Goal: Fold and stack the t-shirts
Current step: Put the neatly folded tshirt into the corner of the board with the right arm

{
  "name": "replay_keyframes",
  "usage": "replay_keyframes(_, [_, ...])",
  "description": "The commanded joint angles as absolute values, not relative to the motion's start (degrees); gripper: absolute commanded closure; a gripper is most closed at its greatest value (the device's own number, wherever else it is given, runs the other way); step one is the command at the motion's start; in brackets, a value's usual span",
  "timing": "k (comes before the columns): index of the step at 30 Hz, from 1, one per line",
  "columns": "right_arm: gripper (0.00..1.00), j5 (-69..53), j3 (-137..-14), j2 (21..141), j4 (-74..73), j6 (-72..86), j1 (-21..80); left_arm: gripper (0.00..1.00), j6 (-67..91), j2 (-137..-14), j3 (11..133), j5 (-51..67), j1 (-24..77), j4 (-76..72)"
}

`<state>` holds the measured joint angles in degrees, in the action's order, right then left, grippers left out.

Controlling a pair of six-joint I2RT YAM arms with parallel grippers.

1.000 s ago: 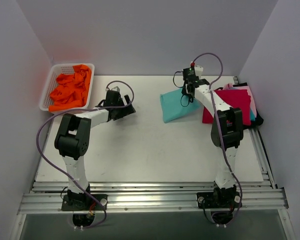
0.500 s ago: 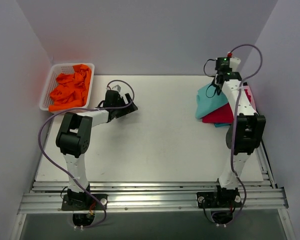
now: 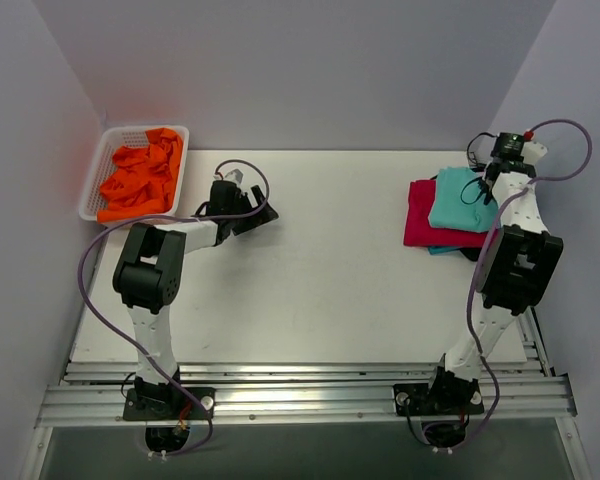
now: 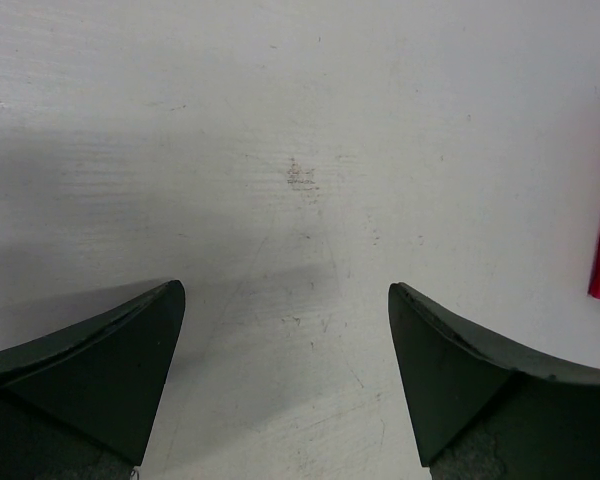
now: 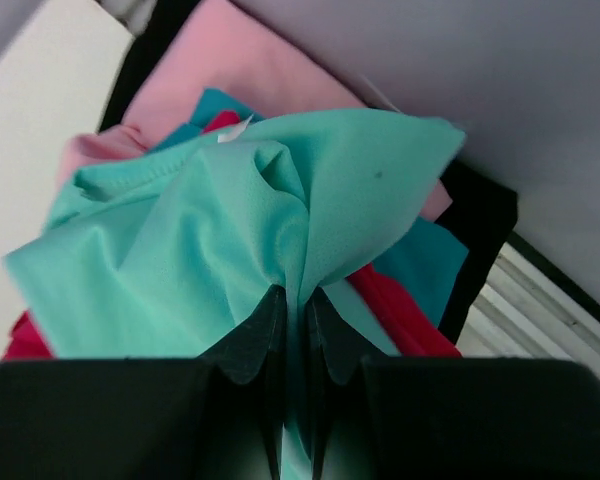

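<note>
teal t-shirt: the soft teal-turquoise fabric t-shirt (image 3: pixel 458 200) lies draped on top of the pile at the far right of the white surface (image 3: pixel 320 290), over the crimson red fabric t-shirt (image 3: pixel 420 228).
under it: the right wrist view shows a pink fabric t-shirt (image 5: pixel 240 70) and a black fabric t-shirt (image 5: pixel 485 215) lower in the same pile.
right gripper: the right gripper (image 5: pixel 292 298) is pinched almost closed on a bunched ridge of the teal cloth, which fans out crumpled from the pinch.
left gripper: the left gripper (image 4: pixel 285 290) stands wide apart over bare surface and holds nothing.
handling: probably light, limp and not fragile. it has no stiffness of its own, so it sags and wrinkles from a single pinch.
where to hold: an edge or corner looks best, taking only the top layer so the red one below is not dragged. two holds well apart would likely keep it flatter than one.
since a second ago: the teal t-shirt then lay on the surface to the left of the pile. the right arm has swung toward the right wall and brought it over the red one.
unchanged: the left arm, and the white plastic mesh basket (image 3: pixel 98 165) of orange cloth (image 3: pixel 140 180).
</note>
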<state>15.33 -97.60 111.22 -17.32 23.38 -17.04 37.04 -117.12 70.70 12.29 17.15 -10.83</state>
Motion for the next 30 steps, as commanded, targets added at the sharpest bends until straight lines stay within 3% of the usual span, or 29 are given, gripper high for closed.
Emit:
replay_keyframes(1, [0.98, 12.6, -95.6, 115.5, -17.1, 25.1, -16.8, 0.06, 37.0, -117.3, 68.4, 13.1, 17.1, -6.4])
replay_keyframes(5, [0.0, 14.8, -92.1, 117.3, -16.3, 27.1, -16.8, 0.06, 37.0, -117.1, 67.9, 12.9, 17.1, -6.5])
replay_keyframes(13, [0.0, 22.2, -93.0, 113.0, -18.7, 28.0, -14.9, 0.06, 37.1, -117.4, 67.8, 13.1, 17.3, -6.9])
replay_keyframes(25, [0.0, 44.3, -90.4, 93.4, -30.7, 35.4, -12.8, 0.06, 36.3, -114.2, 69.8, 12.2, 19.6, -5.3])
replay_keyframes(28, [0.0, 43.4, -84.6, 87.0, -27.2, 35.2, -11.3, 0.06, 36.2, -112.2, 70.0, 10.9, 20.7, -4.0])
replay_keyframes(30, [0.0, 35.6, -80.6, 83.9, -22.7, 33.0, -8.7, 0.06, 36.2, -111.5, 69.9, 9.7, 21.4, -3.7])
